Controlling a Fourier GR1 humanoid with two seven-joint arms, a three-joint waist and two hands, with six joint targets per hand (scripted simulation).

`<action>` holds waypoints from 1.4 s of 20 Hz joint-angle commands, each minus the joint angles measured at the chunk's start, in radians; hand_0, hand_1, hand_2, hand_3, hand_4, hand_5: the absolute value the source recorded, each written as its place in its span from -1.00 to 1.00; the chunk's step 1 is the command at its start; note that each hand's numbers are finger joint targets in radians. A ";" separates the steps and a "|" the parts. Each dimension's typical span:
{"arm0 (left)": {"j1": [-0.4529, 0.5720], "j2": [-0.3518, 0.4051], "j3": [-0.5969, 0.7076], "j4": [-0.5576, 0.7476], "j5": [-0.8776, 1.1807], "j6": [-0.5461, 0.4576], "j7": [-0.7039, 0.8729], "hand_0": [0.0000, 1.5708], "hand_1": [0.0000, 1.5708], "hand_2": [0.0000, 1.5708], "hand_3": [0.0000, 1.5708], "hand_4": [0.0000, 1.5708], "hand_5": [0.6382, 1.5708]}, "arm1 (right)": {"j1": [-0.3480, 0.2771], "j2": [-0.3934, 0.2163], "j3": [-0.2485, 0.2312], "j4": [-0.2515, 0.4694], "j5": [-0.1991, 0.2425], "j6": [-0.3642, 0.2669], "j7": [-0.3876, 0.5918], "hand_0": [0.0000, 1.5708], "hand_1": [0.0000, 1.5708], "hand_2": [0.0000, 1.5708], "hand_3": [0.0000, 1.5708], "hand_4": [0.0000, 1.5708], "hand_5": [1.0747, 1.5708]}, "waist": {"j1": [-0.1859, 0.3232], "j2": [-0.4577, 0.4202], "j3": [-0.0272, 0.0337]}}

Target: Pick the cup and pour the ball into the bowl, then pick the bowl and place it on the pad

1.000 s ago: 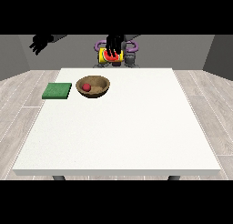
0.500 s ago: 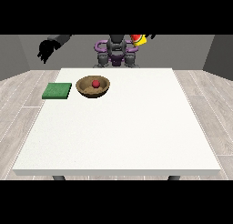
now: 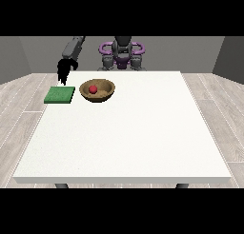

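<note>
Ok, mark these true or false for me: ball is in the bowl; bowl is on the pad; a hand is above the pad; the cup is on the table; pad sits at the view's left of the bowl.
1. The red ball lies in the wooden bowl: true.
2. The bowl rests on the green pad: false, it stands on the white table beside the pad.
3. The hand at the view's left hangs over the pad's far edge: true.
4. A cup stands on the table: false, none shows.
5. The pad lies at the view's left of the bowl: true.

The hand at the view's left (image 3: 64, 71) has dropped, apparently above the pad (image 3: 60, 94); the cup is gone.
</note>
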 commanded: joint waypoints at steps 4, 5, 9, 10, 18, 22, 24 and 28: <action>0.027 0.143 0.135 0.008 0.180 -0.174 -0.041 -1.00 -1.00 -1.00 -1.00 0.32 0.97 | -0.058 0.069 0.019 0.103 0.010 -0.010 -0.120 -1.00 -1.00 -1.00 -1.00 -0.08 0.98 | -0.010 0.098 0.0033; 0.002 0.158 0.117 -0.033 0.191 -0.202 0.013 -1.00 -1.00 -1.00 -1.00 0.30 0.98 | -0.049 0.039 -0.011 0.189 0.020 0.007 -0.195 -1.00 -1.00 -1.00 -1.00 -0.11 0.98 | 0.035 0.113 0.0043; 0.084 0.180 0.142 -0.063 0.215 -0.183 0.010 -1.00 -1.00 -1.00 -1.00 0.27 0.94 | -0.088 0.042 0.020 0.277 0.037 0.030 -0.228 -1.00 -1.00 -1.00 -1.00 -0.24 0.94 | -0.013 0.090 0.0039; 0.118 0.207 0.153 -0.045 0.234 -0.231 -0.002 -1.00 -1.00 -1.00 -1.00 0.27 0.94 | -0.114 0.067 0.028 0.261 0.045 -0.027 -0.218 -1.00 -1.00 -1.00 -1.00 -0.26 0.95 | -0.020 0.079 0.0035; 0.096 0.279 0.200 -0.080 0.301 -0.218 0.017 -1.00 -1.00 -1.00 -1.00 0.30 0.92 | -0.231 0.007 0.010 0.436 0.027 0.041 -0.286 -1.00 -1.00 -1.00 -1.00 -0.35 0.93 | -0.048 0.169 0.0040; 0.104 0.267 0.169 -0.159 0.303 -0.220 0.032 -1.00 -1.00 -1.00 -1.00 0.29 0.93 | -0.204 0.012 -0.010 0.461 0.027 0.033 -0.383 -1.00 -1.00 -1.00 -1.00 -0.40 0.91 | -0.009 0.202 0.0047; 0.115 0.253 0.163 -0.134 0.296 -0.196 0.059 -1.00 -1.00 -1.00 -1.00 0.30 0.93 | -0.177 0.039 0.038 0.423 0.059 0.026 -0.358 -1.00 -1.00 -1.00 -1.00 -0.43 0.90 | -0.042 0.168 0.0041; 0.128 0.285 0.184 -0.105 0.312 -0.233 0.012 -1.00 -1.00 -1.00 -1.00 0.30 0.92 | -0.256 0.106 0.055 0.401 0.047 -0.043 -0.292 -1.00 -1.00 -1.00 -1.00 -0.43 0.90 | -0.029 0.171 0.0031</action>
